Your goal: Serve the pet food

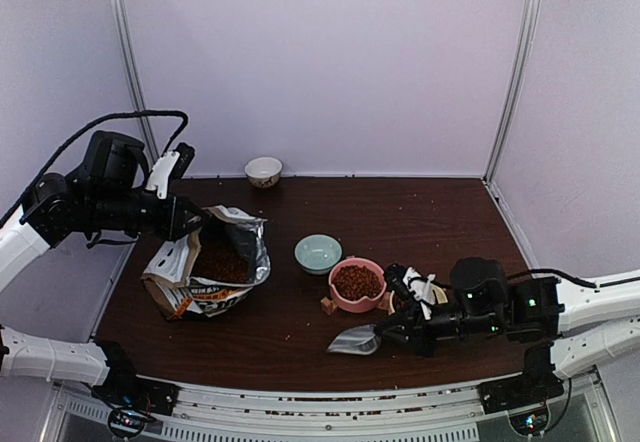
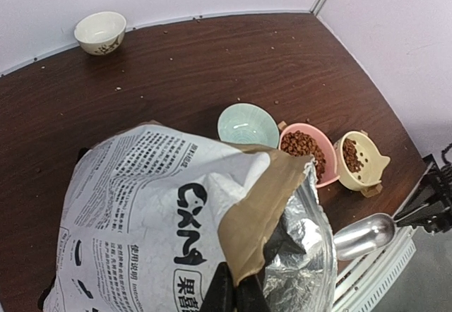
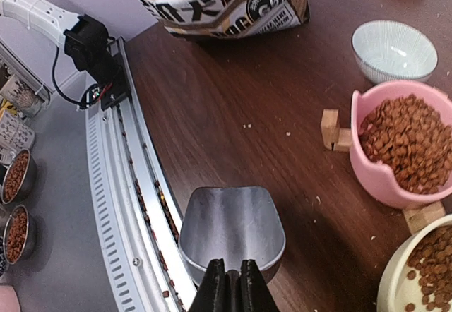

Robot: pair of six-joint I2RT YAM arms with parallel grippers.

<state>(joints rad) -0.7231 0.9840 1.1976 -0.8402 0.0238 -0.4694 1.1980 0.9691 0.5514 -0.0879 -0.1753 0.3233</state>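
White links [image 1: 598, 300], blk joints [image 1: 112, 162], blk cables [image 1: 120, 117], blk end effectors [image 2: 236, 291] [image 3: 229, 280]

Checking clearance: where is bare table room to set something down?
Free: back right wood between the wall and the pink bowl; also the strip between the white bowl and green bowl. Crowded: front right, where the yellow bowl, blocks and scoop cluster; the bag fills the left.

Bag [image 1: 205, 272] left, row of bowls [image 2: 327, 173] right, pet food [image 2: 304, 150] in two, scoop [image 1: 355, 341] before them, lone bowl [image 1: 263, 170] behind
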